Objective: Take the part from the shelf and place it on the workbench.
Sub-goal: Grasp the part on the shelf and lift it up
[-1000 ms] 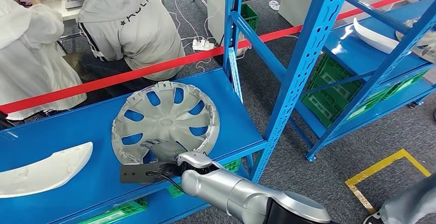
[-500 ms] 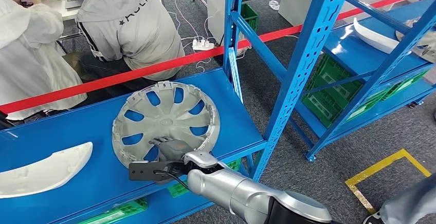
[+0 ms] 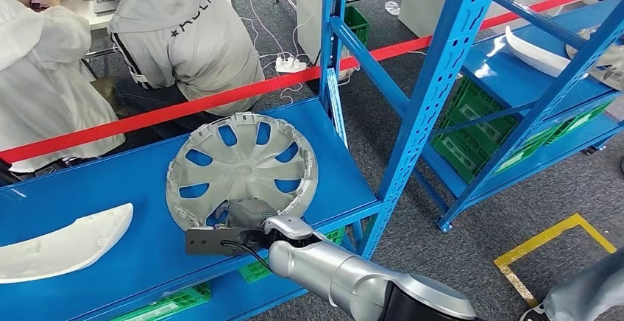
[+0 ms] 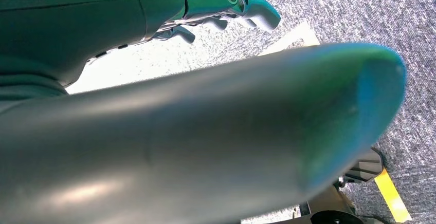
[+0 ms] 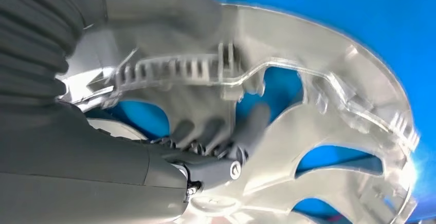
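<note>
Hubcap (image 3: 243, 170) (one) in right hand (image 3: 246, 214)

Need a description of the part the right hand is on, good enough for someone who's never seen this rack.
Find the blue shelf nearest the robot, in front of the red tape. The hubcap lies flat at its right end, with the right hand on its near rim. It is round, silver and spoked with cut-outs, unlike the long curved white panel to its left.
</note>
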